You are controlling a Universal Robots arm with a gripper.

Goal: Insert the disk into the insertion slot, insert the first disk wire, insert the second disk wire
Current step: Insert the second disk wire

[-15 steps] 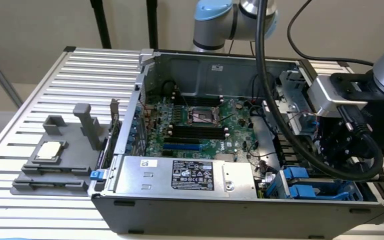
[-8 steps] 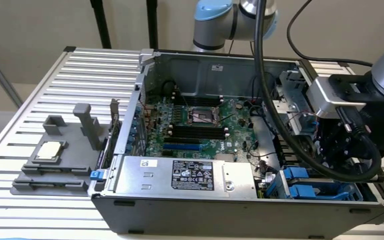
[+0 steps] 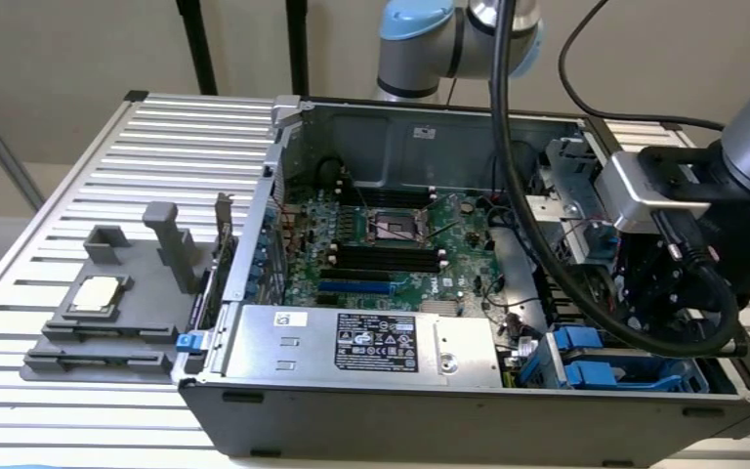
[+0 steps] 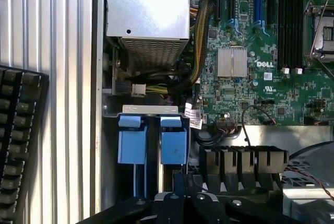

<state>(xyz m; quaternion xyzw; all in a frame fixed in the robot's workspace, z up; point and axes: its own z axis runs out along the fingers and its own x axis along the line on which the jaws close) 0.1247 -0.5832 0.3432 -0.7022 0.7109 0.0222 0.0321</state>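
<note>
White "DELL" lettering on motherboard (image 4: 271, 51)

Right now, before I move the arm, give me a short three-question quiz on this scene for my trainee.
1. True or false: the end effector is at the insertion slot with the bright blue clips.
2. The silver box with a black label lies: A) inside the computer case; B) on the slatted table outside it; C) in the end effector.
3. Fill in: the end effector's jaws are ____.

Key: 1 true; 2 A; 3 shut.
</note>
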